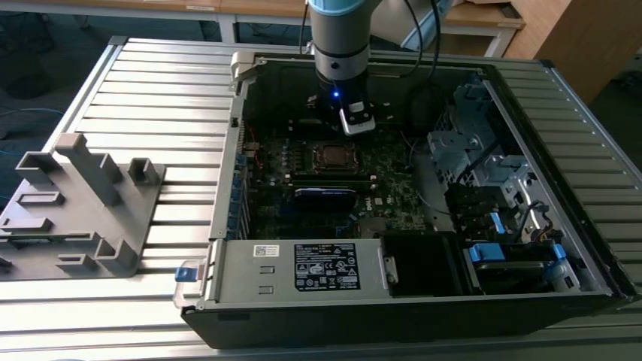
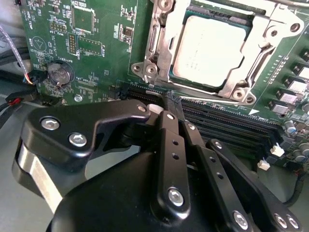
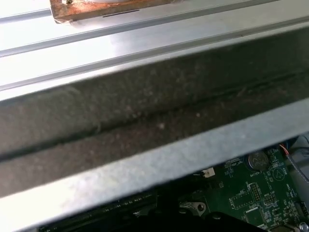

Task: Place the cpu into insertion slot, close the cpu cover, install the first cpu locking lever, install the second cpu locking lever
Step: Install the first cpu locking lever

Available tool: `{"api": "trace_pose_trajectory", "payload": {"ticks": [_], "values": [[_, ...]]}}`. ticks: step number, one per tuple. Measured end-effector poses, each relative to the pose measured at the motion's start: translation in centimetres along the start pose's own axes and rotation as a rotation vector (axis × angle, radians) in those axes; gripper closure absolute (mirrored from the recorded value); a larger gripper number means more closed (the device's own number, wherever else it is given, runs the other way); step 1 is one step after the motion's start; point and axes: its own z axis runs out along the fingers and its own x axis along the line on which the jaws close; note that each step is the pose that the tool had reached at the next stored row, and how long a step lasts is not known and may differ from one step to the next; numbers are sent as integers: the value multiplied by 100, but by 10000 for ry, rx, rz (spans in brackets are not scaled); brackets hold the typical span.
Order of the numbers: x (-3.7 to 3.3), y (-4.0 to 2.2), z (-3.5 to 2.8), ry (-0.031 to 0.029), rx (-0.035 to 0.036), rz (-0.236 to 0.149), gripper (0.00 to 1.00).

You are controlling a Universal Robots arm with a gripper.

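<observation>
inside the open computer case (image 1: 561,248), the gripper (image 1: 359,124) hovers just above the motherboard (image 2: 96,43), beside the insertion slot (image 1: 331,156); its fingers (image 2: 169,130) look pressed together, grasping nothing; the cpu (image 2: 212,48) lies seated under the lowered cpu cover (image 2: 159,43).

The arm (image 1: 339,37) comes straight down, wrist vertical. Its black pincer (image 2: 166,113) points downward, linkage bars folded in and the two fingers pressed together with nothing between them.
</observation>
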Motion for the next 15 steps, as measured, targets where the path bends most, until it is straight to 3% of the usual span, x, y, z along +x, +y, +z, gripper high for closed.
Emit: {"api": "trace_pose_trajectory", "payload": {"ticks": [15], "values": [[-5,-32,37,-24,83,-14,89]]}}
